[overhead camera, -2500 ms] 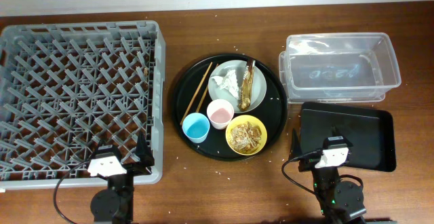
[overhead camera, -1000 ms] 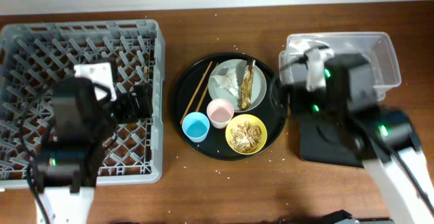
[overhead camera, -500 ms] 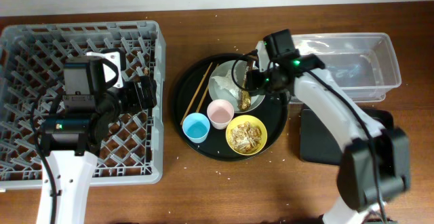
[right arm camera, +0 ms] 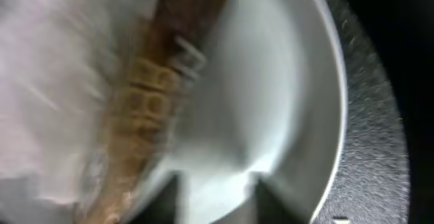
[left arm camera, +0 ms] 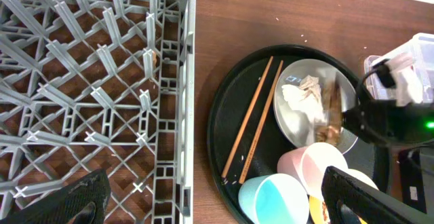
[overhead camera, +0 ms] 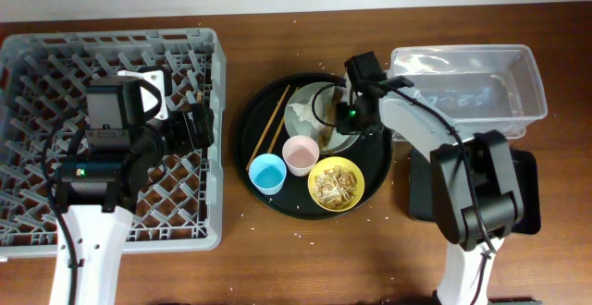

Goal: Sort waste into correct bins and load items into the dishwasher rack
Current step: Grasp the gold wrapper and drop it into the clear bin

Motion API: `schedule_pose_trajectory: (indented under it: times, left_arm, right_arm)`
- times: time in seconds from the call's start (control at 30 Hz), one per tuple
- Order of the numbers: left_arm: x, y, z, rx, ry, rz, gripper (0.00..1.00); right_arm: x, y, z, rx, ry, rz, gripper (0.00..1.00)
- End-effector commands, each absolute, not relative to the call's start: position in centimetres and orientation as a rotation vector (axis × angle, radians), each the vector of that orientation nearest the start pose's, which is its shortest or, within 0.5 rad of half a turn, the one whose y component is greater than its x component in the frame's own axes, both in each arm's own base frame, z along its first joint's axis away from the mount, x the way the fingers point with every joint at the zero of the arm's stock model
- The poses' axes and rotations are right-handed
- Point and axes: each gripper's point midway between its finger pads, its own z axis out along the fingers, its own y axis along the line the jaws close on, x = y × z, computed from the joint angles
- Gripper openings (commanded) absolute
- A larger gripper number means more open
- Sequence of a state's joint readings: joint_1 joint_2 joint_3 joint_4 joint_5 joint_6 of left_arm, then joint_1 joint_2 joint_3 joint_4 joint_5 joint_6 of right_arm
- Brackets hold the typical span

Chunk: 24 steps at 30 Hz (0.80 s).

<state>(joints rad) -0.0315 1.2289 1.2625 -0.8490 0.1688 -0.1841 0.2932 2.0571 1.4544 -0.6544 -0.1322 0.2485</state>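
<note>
My right gripper (overhead camera: pixel 344 120) is low over the grey-green plate (overhead camera: pixel 312 92), beside the gold-brown wrapper (overhead camera: pixel 331 140). In the blurred right wrist view its fingers (right arm camera: pixel 169 207) stand apart over bare plate (right arm camera: pixel 271 102), with the wrapper (right arm camera: pixel 152 95) just left of them and the white napkin (right arm camera: pixel 41 81) further left. My left gripper (overhead camera: pixel 191 128) hangs wide open over the dishwasher rack (overhead camera: pixel 55 65), near its right edge. Chopsticks (overhead camera: pixel 270 120), the blue cup (overhead camera: pixel 266 173), pink cup (overhead camera: pixel 300 153) and yellow bowl (overhead camera: pixel 336 183) of food scraps share the round tray.
The round black tray (overhead camera: pixel 372 157) lies between the rack and the bins. A clear tub (overhead camera: pixel 462 88) stands at the right, the shallow black tray (overhead camera: pixel 520 185) in front of it, partly under my right arm. Crumbs dot the wooden table.
My right gripper has dropped a little left onto the plate beside the wrapper, and its jaws have narrowed. The left arm has risen and moved further over the rack.
</note>
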Motion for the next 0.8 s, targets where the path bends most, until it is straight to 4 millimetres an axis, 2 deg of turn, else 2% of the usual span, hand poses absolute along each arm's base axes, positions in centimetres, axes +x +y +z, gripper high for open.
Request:
schedule_pose_trajectory:
  times: [0.0, 0.1, 0.13, 0.23, 0.3, 0.33, 0.4, 0.47, 0.5, 0.53, 0.63, 0.7, 0.73, 0.77]
  left_arm:
    - [34.3, -4.2, 26.2, -0.089, 2.370, -0.317, 0.99]
    - [34.3, -4.2, 26.2, -0.090, 2.370, -0.317, 0.99]
    - [34.3, -4.2, 26.2, -0.090, 2.370, -0.317, 0.99]
    - [34.3, -4.2, 26.2, -0.090, 2.370, -0.317, 0.99]
    - [34.3, -4.2, 26.2, -0.090, 2.370, -0.317, 0.99]
    - [34.3, -4.2, 26.2, -0.090, 2.371, -0.317, 0.99]
    - [34.3, -4.2, 26.2, -0.089, 2.370, -0.317, 0.99]
    - [34.3, -4.2, 26.2, -0.090, 2.370, -0.317, 0.99]
    - [34.3, -4.2, 26.2, -0.090, 2.371, -0.317, 0.99]
    - [34.3, -4.2, 26.2, -0.090, 2.371, -0.317, 0.99]
    - [34.3, -4.2, 26.2, -0.090, 2.370, -0.317, 0.99]
    - [34.3, -4.2, 26.2, -0.090, 2.370, -0.317, 0.99]
    - [34.3, -4.2, 26.2, -0.090, 2.370, -0.317, 0.99]
    - [34.3, -4.2, 26.2, -0.090, 2.370, -0.317, 0.99]
  right_arm:
    - [44.7, 16.2, 8.0, -0.102, 2.723, 0.384, 0.74]
    - [44.1, 16.3, 4.7, -0.102, 2.784, 0.384, 0.78]
    - [44.0, 16.3, 4.3, -0.117, 2.791, 0.379, 0.77]
    - [44.3, 17.4, 4.9, -0.136, 2.762, 0.476, 0.78]
    - [44.3, 18.6, 4.2, -0.150, 2.761, 0.499, 0.77]
    - [44.7, 18.9, 2.7, -0.106, 2.772, 0.461, 0.71]
    - [45.1, 17.2, 0.6, 0.052, 2.803, 0.334, 0.62]
    - [45.1, 17.1, 0.7, 0.061, 2.806, 0.367, 0.36]
    - [45.1, 17.0, 1.3, 0.070, 2.805, 0.405, 0.17]
    - [45.0, 16.9, 2.0, 0.076, 2.805, 0.452, 0.07]
    - [44.9, 16.6, 5.1, 0.071, 2.768, 0.515, 0.04]
    - [44.8, 16.7, 7.7, -0.004, 2.718, 0.523, 0.04]
    - [44.8, 16.7, 9.4, -0.042, 2.683, 0.522, 0.04]
    - [44.9, 16.4, 12.4, -0.095, 2.610, 0.513, 0.04]
